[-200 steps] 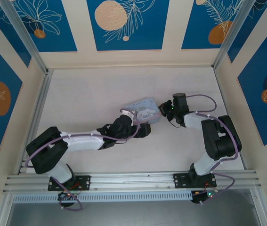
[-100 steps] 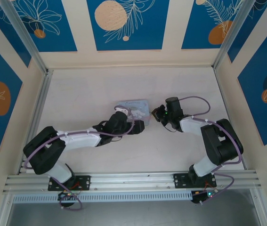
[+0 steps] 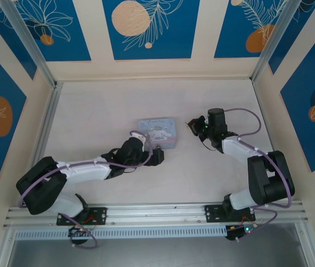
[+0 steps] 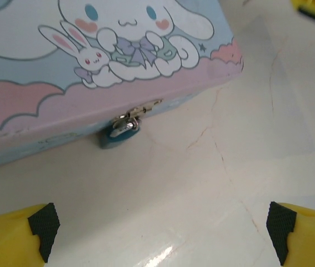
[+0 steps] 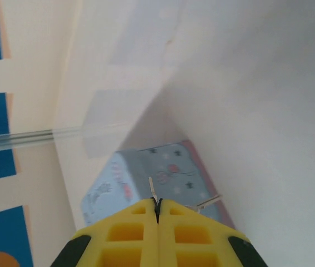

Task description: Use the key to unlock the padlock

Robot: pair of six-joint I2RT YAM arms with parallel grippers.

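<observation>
Cream walls (image 3: 90,33) bear blue leaf-patterned panels (image 3: 146,28); pale, perhaps marbled, tabletop (image 3: 101,105); metal rail (image 3: 157,214) in front.

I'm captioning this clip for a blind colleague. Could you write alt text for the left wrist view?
A small bluish padlock hangs from the metal hasp on the front of a light-blue cartoon tin on a pale table. The left hand is open, its yellow fingers at the bottom corners, touching nothing.

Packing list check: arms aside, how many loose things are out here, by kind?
Tin box: 1
Padlock: 1
Key: 1
Total: 3
</observation>
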